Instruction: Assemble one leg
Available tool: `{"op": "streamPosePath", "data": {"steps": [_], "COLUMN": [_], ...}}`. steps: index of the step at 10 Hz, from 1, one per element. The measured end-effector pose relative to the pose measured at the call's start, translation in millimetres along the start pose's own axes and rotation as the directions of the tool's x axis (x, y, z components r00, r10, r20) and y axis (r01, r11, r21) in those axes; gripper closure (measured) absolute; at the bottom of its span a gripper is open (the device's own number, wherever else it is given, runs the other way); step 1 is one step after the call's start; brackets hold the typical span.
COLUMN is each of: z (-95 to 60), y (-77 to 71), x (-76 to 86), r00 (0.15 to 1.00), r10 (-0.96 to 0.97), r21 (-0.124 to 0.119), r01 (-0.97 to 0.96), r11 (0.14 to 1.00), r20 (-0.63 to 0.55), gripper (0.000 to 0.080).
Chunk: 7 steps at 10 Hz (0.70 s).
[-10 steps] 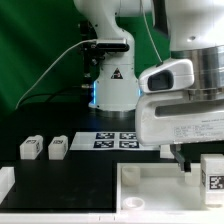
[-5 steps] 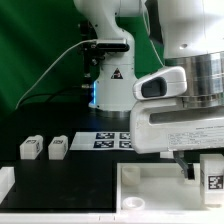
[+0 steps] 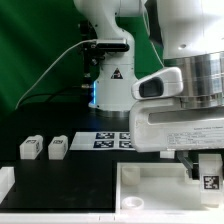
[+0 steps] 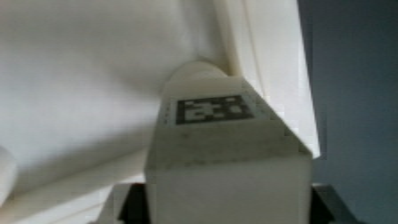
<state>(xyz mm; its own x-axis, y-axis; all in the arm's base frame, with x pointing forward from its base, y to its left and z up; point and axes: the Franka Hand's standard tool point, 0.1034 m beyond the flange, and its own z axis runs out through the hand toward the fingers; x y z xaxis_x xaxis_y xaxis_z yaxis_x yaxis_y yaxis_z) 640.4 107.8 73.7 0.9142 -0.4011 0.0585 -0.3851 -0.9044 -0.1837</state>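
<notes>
My gripper (image 3: 205,165) is at the exterior view's right, shut on a white leg (image 3: 211,180) with a black-and-white tag. It holds the leg low over the large white tray-like piece (image 3: 150,192), near that piece's right side. In the wrist view the leg (image 4: 222,160) fills the middle, tag facing the camera, with the dark fingers (image 4: 143,205) pressed on both its sides. The tray's raised rim (image 4: 267,60) runs behind it. Two more legs (image 3: 30,148) (image 3: 57,148) stand on the black table at the left.
The marker board (image 3: 115,140) lies behind the tray piece, in front of the robot base (image 3: 110,85). A white part (image 3: 5,183) shows at the left edge. A green backdrop stands behind.
The gripper has come down a little around the leg, mostly in the first half second. The two loose legs have not moved.
</notes>
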Motion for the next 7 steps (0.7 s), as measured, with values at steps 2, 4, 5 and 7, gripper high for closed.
{"op": "streamPosePath", "data": {"steps": [2, 4, 5, 7], "z": [1.0, 0.1, 0.3, 1.1], "y": [6.5, 11.1, 11.4, 12.2], "x": [0.4, -1.7, -2.5, -5.9], "r00": [0.917, 0.796, 0.760, 0.604], "r10": [0.395, 0.603, 0.649, 0.797], "r21": [0.042, 0.085, 0.085, 0.087], "r01": [-0.393, -0.598, -0.644, -0.793], "r11": [0.919, 0.797, 0.760, 0.603], "r20": [-0.057, -0.045, -0.038, -0.013], "gripper": [0.0508, 0.0501, 0.0501, 0.0501]}}
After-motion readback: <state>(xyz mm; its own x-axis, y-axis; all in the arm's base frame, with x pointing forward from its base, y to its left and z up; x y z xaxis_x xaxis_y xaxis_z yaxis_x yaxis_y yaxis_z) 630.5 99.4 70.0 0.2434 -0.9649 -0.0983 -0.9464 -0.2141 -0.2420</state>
